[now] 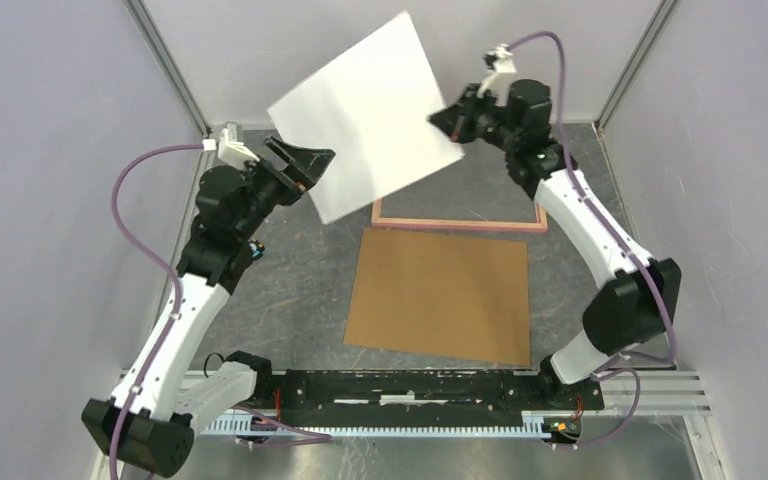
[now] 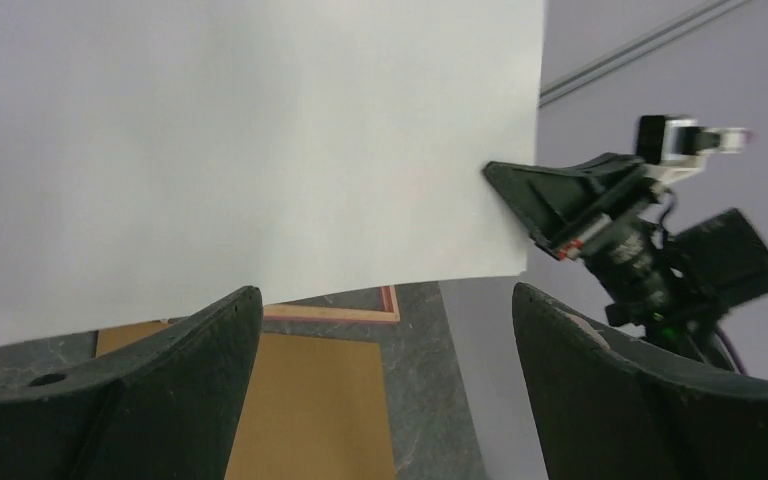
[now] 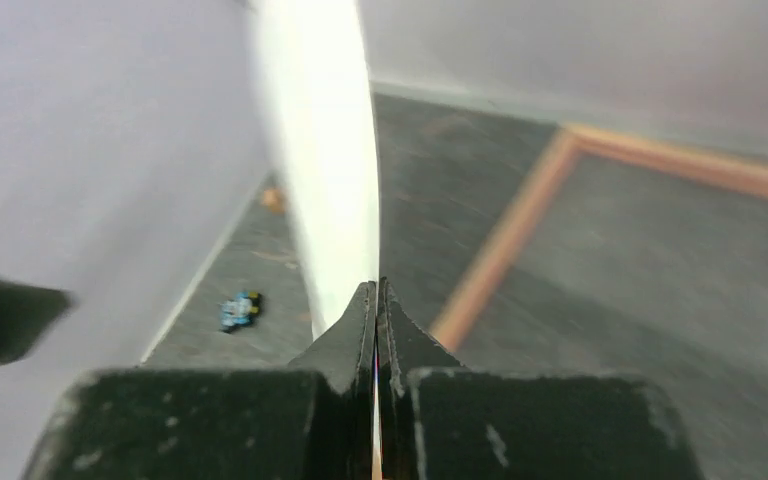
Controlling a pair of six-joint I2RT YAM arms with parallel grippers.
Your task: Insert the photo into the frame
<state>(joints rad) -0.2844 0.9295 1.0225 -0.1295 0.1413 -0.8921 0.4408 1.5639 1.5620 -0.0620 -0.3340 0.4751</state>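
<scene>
white back of photo (image 1: 370, 110) held aloft, right hand (image 1: 440, 122) pinching its edge, frame (image 1: 460, 225) beyond brown board (image 1: 440, 295)

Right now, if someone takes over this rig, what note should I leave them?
Right gripper: shut on the photo at its right edge, holding it tilted in the air, white back toward the top camera.
Left gripper: open, by the photo's lower-left edge, not gripping.
Frame: flat on the table, far side, partly hidden by the photo.
Brown backing board: flat, nearer the bases.
Done: photo is off the table. Left: lay it in the frame.
</scene>
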